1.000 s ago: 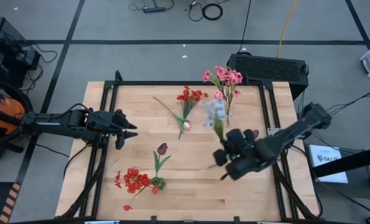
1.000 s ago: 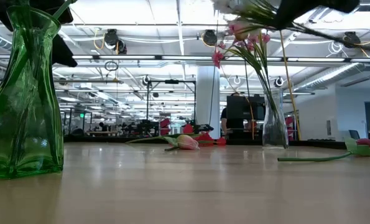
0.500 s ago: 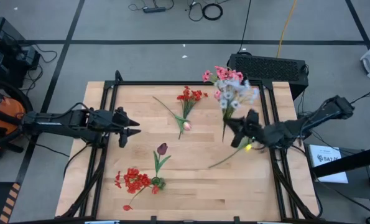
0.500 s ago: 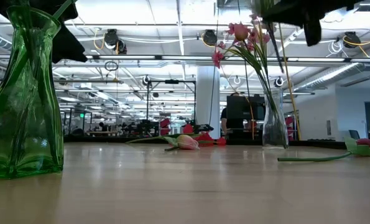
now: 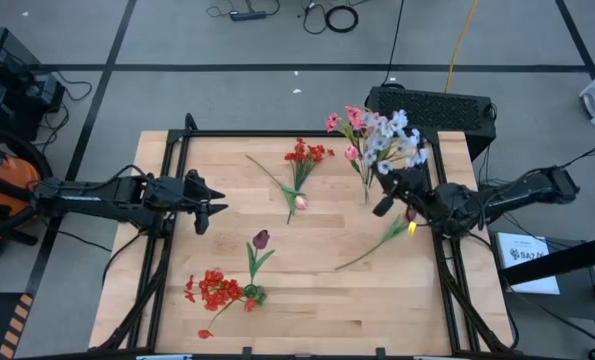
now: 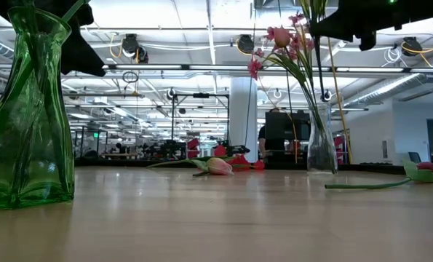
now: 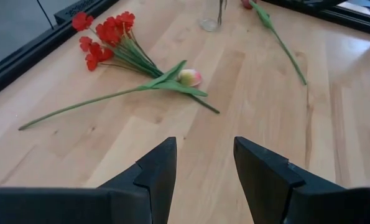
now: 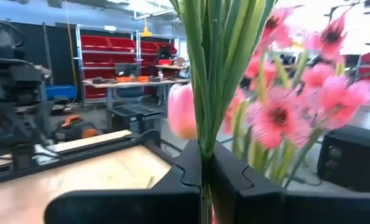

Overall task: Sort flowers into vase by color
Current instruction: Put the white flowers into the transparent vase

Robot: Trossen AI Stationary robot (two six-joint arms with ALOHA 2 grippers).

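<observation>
high view: your right gripper (image 5: pixel 409 190) is gripping the pale bluish-white sprig (image 5: pixel 392 142) by its green stalks, carrying it beside the pink blooms (image 5: pixel 355 122) at the table's far right. red blossom stems (image 5: pixel 305 155), a dark maroon tulip (image 5: pixel 261 239), a second red cluster (image 5: pixel 215 291) and a long-stalked tulip (image 5: pixel 377 243) are lying on the wooden table (image 5: pixel 307 300). your left gripper (image 5: pixel 209 203) is waiting at the table's left side.

low view: the clear glass vase (image 6: pixel 322 145) is holding the pink blooms; a green glass vase (image 6: pixel 25 116) is standing close to the camera.

left wrist view: the jaws are standing part open with nothing between them.

right wrist view: the fingers (image 8: pixel 197 168) are clamping the stalks tightly.

recommendation: judging by colour, white is not belonging with pink; be confirming the target vase, keeping the stalks vertical, and lowering the ends past the rim before releasing.
</observation>
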